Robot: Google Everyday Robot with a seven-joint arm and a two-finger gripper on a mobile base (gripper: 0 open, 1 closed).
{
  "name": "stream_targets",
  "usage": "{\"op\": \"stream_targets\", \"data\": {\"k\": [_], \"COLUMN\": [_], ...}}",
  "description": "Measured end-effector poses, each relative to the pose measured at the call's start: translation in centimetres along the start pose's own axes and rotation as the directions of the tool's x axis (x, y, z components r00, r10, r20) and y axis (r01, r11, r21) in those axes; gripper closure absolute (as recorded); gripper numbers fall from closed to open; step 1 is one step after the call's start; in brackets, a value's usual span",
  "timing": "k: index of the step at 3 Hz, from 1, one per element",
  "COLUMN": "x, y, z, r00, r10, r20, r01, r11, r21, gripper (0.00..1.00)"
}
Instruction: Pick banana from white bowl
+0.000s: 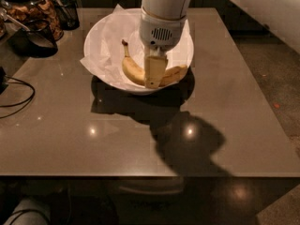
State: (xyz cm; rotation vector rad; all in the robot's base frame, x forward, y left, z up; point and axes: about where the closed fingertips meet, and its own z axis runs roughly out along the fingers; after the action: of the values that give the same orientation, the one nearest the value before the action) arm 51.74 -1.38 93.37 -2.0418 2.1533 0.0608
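At far end of counter [93,125], a bit left of centre: white bowl [186,50], upright, lined with crumpled white paper [110,32] poking out over left rim. At gripper above bowl: banana [132,70], curved, dark stem tip toward far-left, body sweeping down to near side of bowl and then off to the right. Lifted off the paper by the look of it; underside hidden. Gripper [154,78] above bowl, hanging straight below white arm housing [161,13] with vent grille, lower end crossing banana at mid-length and hiding that stretch, yellow visible on both sides. Tip level with banana's near edge, just above bowl wall. Clamped or released on banana: cannot tell, only near face of gripper in view. Dark shadow [187,139] of arm and bowl across counter toward near-right. At far-left corner: glass jar [35,8] with brownish contents, dark cup [65,6] just right of it, black dish-like item [33,39] in front of jar with pale handle across it. All left of bowl, not touching it. Black cable [21,97] looped on counter at left edge. Two light glints on glossy surface near centre. Speckled floor [276,88] right of counter.
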Motion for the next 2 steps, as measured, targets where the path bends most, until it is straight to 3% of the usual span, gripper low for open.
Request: {"op": "stream_targets", "data": {"k": [2], "x": [1.4], "y": [4.1], "z": [-0.7], "r00": [0.991], "r10": [0.136], "r20": [-0.007], "r01": [-0.136], "r11": [0.9906], "r21": [-0.012], "gripper": [1.0]}}
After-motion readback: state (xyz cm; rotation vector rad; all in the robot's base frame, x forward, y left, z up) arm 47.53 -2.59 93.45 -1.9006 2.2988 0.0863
